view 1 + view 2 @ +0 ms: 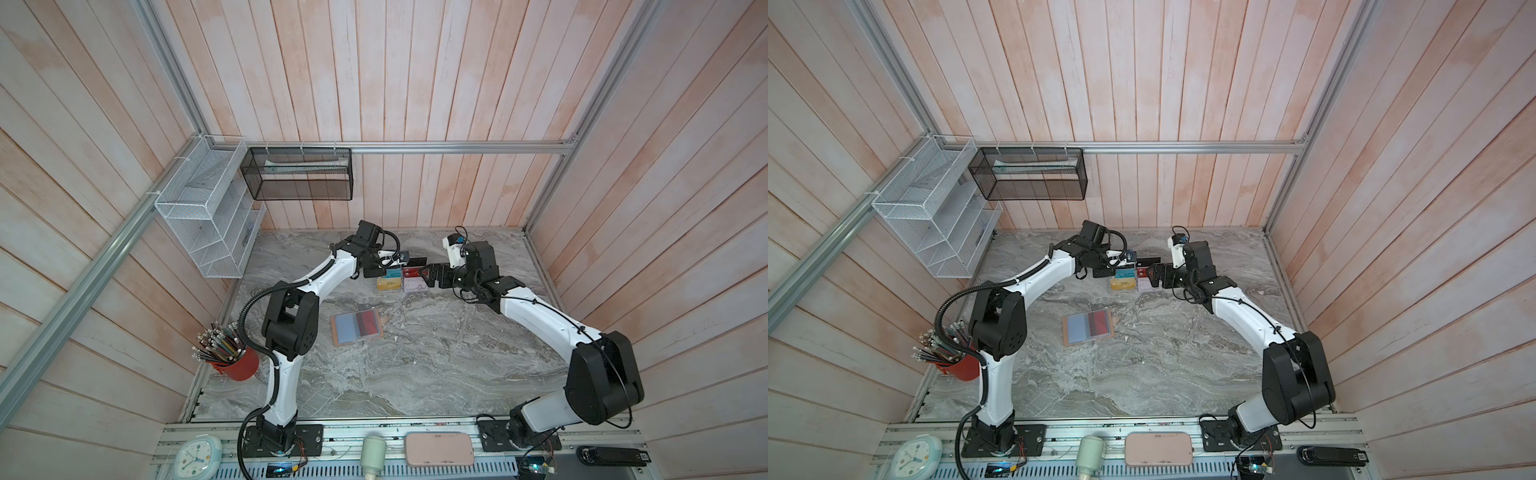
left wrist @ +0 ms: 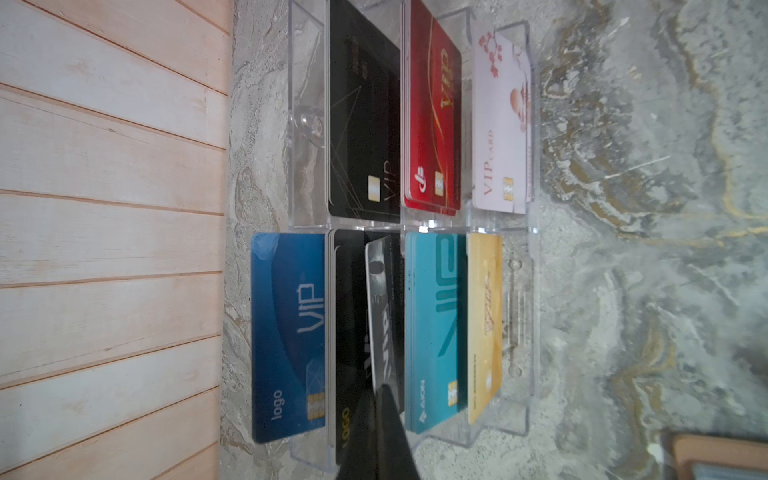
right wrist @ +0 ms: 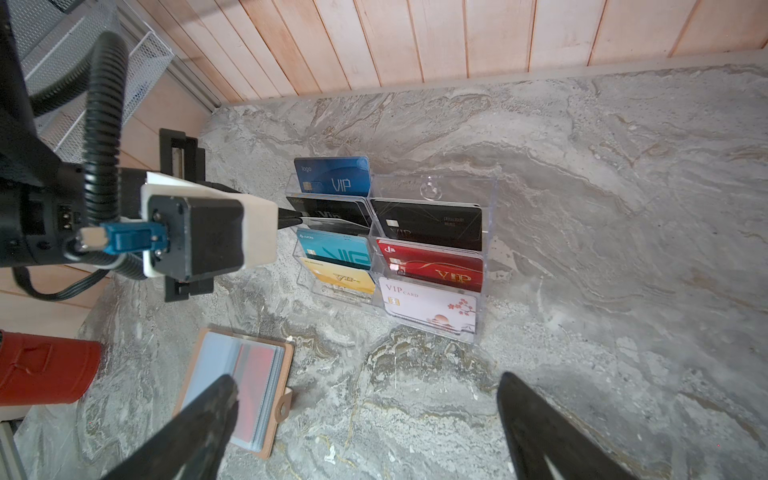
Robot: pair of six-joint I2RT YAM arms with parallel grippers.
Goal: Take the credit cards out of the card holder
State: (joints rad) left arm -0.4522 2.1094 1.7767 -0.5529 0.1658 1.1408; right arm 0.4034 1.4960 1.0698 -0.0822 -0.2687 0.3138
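At acrylic rack [image 2: 519, 332], left claw [image 2: 385, 399] tight on black Vip card [image 2: 380, 316]; right claw [image 3: 365, 379] wide apart.

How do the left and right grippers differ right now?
The left gripper is shut; the right gripper is open. The left gripper pinches a black Vip card; the right gripper holds nothing. The left gripper's tips reach in among the cards of the clear rack; the right gripper stops short of the rack and appears clear of it. Shared: both work at the rack, away from the open card holder.
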